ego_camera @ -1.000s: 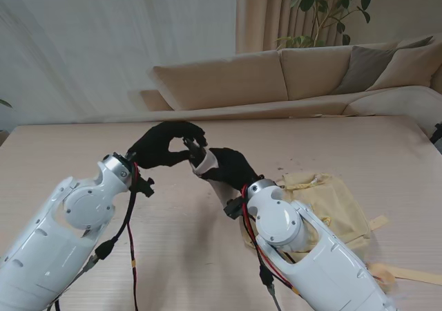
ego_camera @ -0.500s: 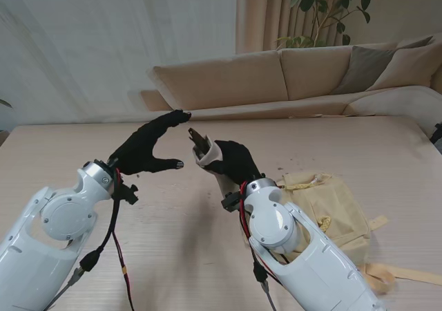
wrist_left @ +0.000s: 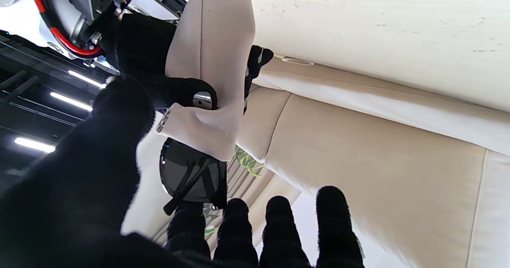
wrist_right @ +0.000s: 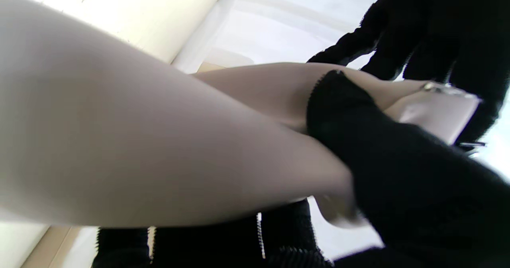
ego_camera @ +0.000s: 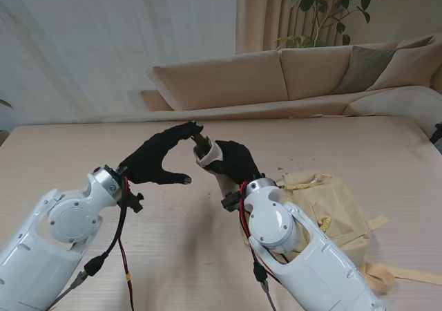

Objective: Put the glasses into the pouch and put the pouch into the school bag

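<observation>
The pouch (ego_camera: pixel 205 157) is a soft, pale, leather-like sleeve that likely buckles if squeezed mid-body, so it is best held along its side edges, near the mouth. The right hand (ego_camera: pixel 235 162) holds it upright above the table (ego_camera: pixel 83 145), fingers (wrist_left: pixel 199 94) closed around its body. The dark glasses (wrist_left: pixel 191 176) stick out of the pouch's mouth, about half inserted; they look light, rigid, and fragile at lens and hinge, so any push should fall on the frame edge. The left hand (ego_camera: pixel 155 160) is raised beside the pouch with fingers spread, gripping nothing, fingertips (ego_camera: pixel 191 126) at the protruding glasses and thumb apart. The yellow school bag (ego_camera: pixel 331 200) lies on the table just right of the right arm.
</observation>
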